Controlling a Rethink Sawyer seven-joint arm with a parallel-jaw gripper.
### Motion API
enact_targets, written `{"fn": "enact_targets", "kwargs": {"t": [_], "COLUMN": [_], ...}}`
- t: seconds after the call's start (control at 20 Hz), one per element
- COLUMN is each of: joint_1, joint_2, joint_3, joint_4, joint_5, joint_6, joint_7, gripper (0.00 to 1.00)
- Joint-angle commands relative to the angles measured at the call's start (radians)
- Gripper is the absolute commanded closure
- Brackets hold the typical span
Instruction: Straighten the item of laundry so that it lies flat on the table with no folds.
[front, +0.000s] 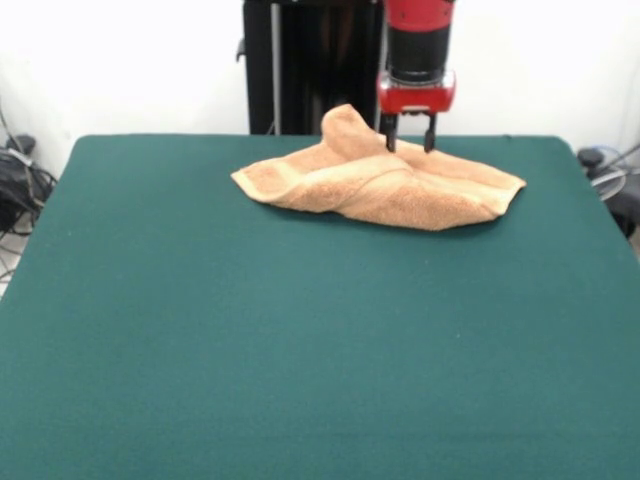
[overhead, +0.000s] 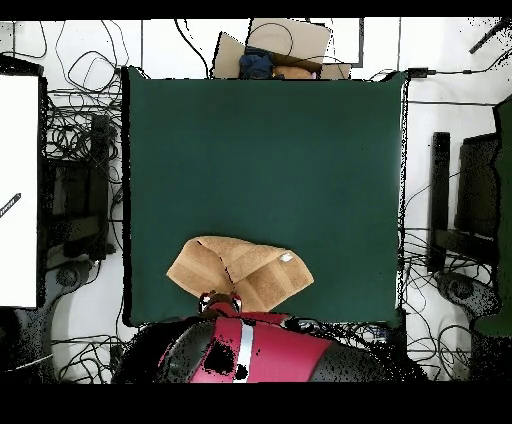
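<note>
The towel (front: 385, 185) is far from flat: it lies in a rumpled heap at the far edge of the green tabletop (front: 300, 340), close to the robot's side, with one flap doubled over the middle and a peak of cloth standing up beside the claw (front: 409, 143). In the overhead view the towel (overhead: 240, 272) reads as a lopsided fan with overlapping layers and a crease running across it, and a small white label (overhead: 287, 258) shows near one corner. Judging by this, nearly all of the straightening remains: the folded layers must be opened out and the raised part laid down. The arm (front: 418, 50) comes straight down, its red and black wrist vertical above the towel's rear edge. The claw's two dark fingers are spread with a visible gap, their tips at or just touching the cloth next to the peak; they do not appear to pinch anything yet, though the contact itself is hard to make out.
</note>
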Motion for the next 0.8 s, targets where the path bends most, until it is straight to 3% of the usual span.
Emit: {"fn": "enact_targets", "kwargs": {"t": [0.05,0.8], "joint_1": [0.002,-0.012], "joint_2": [0.021,0.041], "joint_3": [0.071,0.090], "joint_4": [-0.167,-0.213], "joint_5": [0.075,0.066], "joint_6": [0.060,0.043], "joint_7": [0.154,0.161], "gripper": [0.00,0.00]}}
